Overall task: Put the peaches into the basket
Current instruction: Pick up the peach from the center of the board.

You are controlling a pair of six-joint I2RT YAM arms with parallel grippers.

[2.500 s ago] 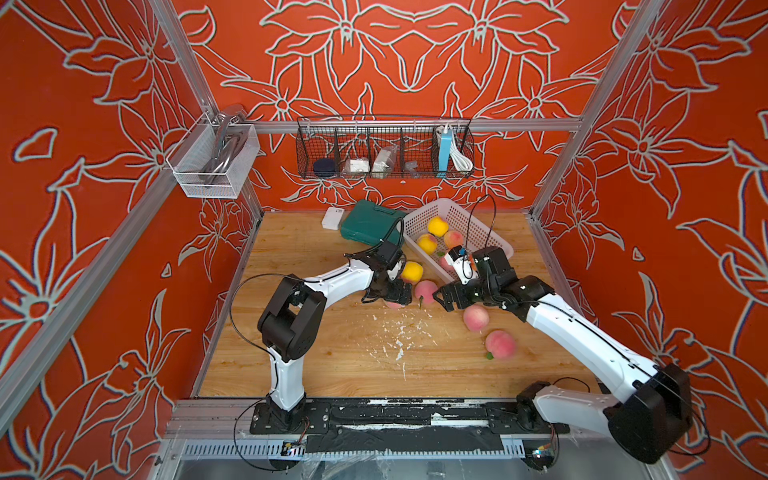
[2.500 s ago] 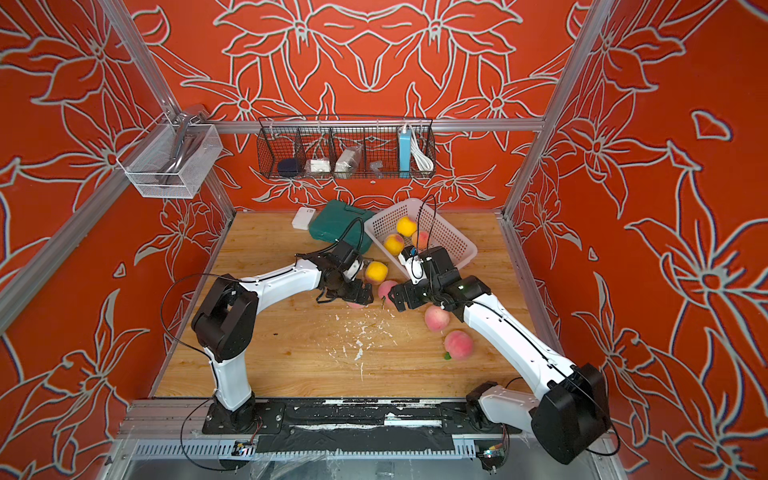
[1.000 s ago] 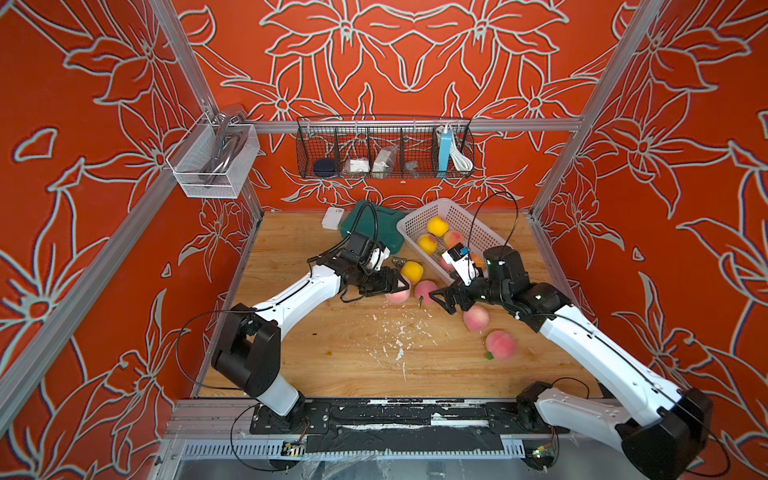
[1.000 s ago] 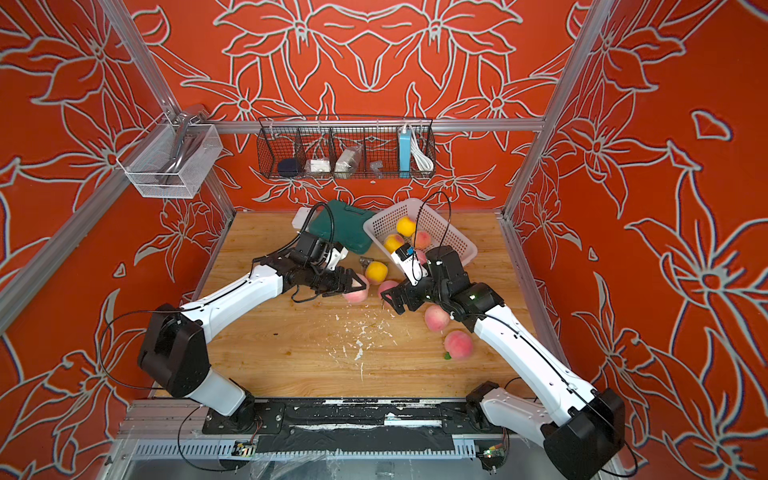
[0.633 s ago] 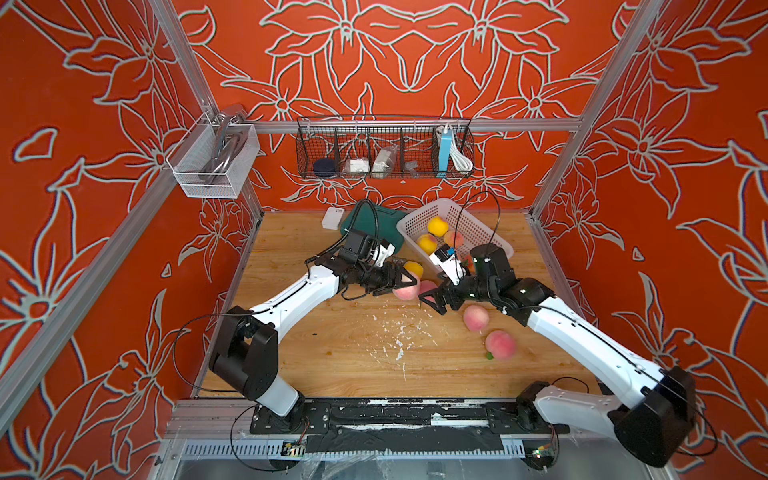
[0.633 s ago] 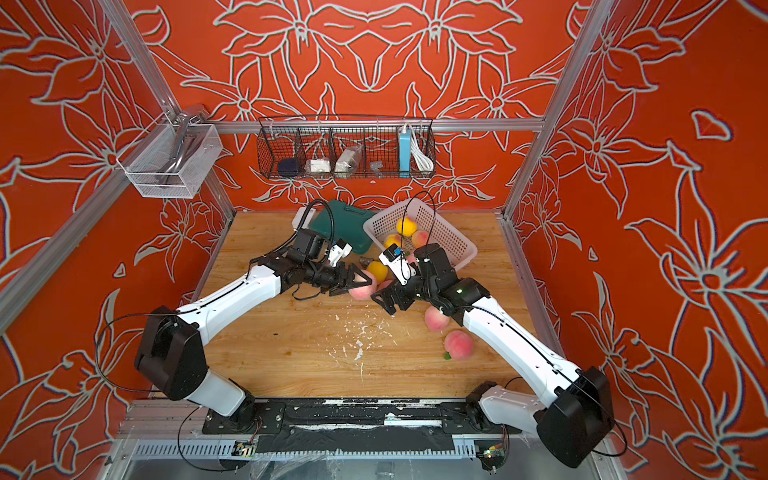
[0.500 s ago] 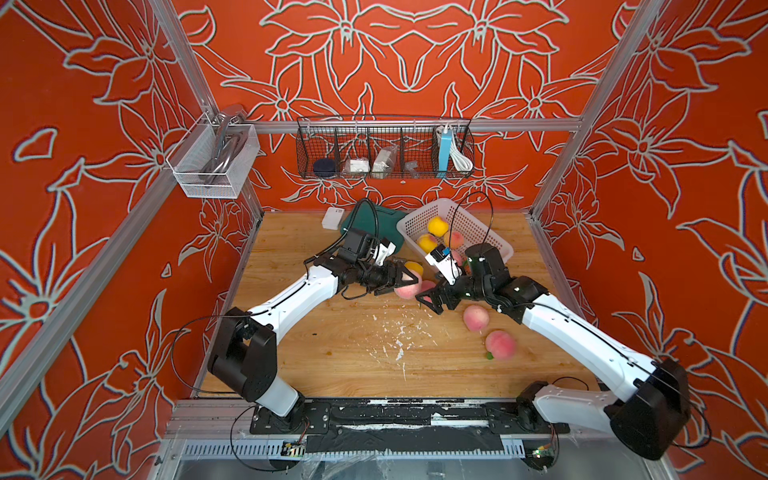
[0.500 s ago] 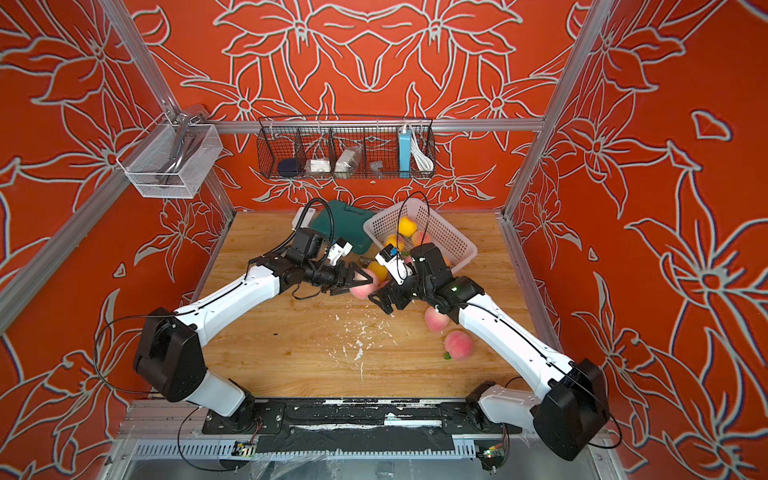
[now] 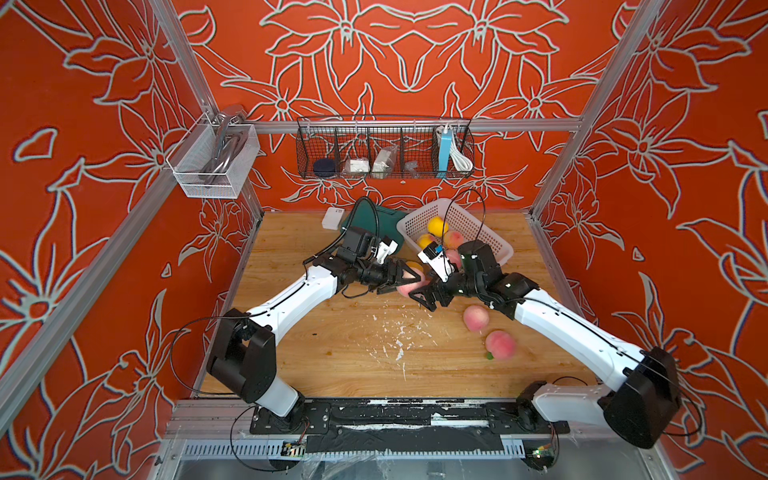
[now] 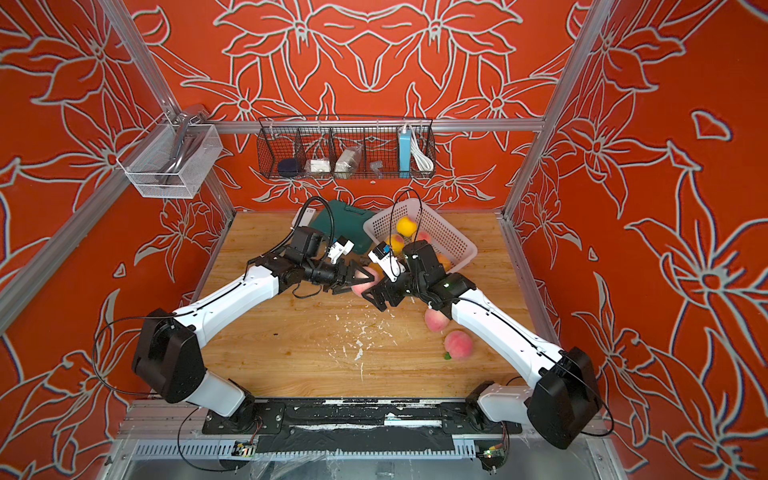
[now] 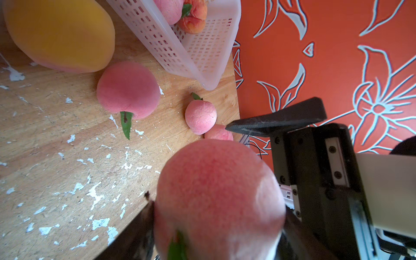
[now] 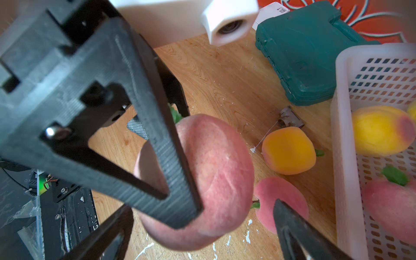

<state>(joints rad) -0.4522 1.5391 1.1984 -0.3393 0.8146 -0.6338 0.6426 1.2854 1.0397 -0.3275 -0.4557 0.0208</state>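
Observation:
My left gripper (image 9: 404,279) (image 10: 358,281) is shut on a pink peach (image 9: 411,286) (image 11: 219,198) held above the table. My right gripper (image 9: 424,297) (image 12: 202,234) is open, facing it, with one finger on each side of that peach (image 12: 216,175); I cannot tell whether they touch it. The basket (image 9: 490,237) (image 10: 457,241) stands at the back right with several peaches inside. Two pink peaches (image 9: 476,318) (image 9: 500,344) lie on the table beside the right arm. A yellow-orange peach (image 12: 288,150) and a pink peach (image 12: 265,193) lie in front of the basket.
A green case (image 9: 374,218) (image 12: 304,51) and a small white box (image 9: 332,217) lie at the back, left of the basket. A black wire rack (image 9: 384,149) and a white mesh bin (image 9: 212,166) hang on the walls. White flecks litter the wooden table (image 9: 353,353).
My left gripper has lifted the pink peach off the table and carried it right. My right gripper has moved left to meet it, still open.

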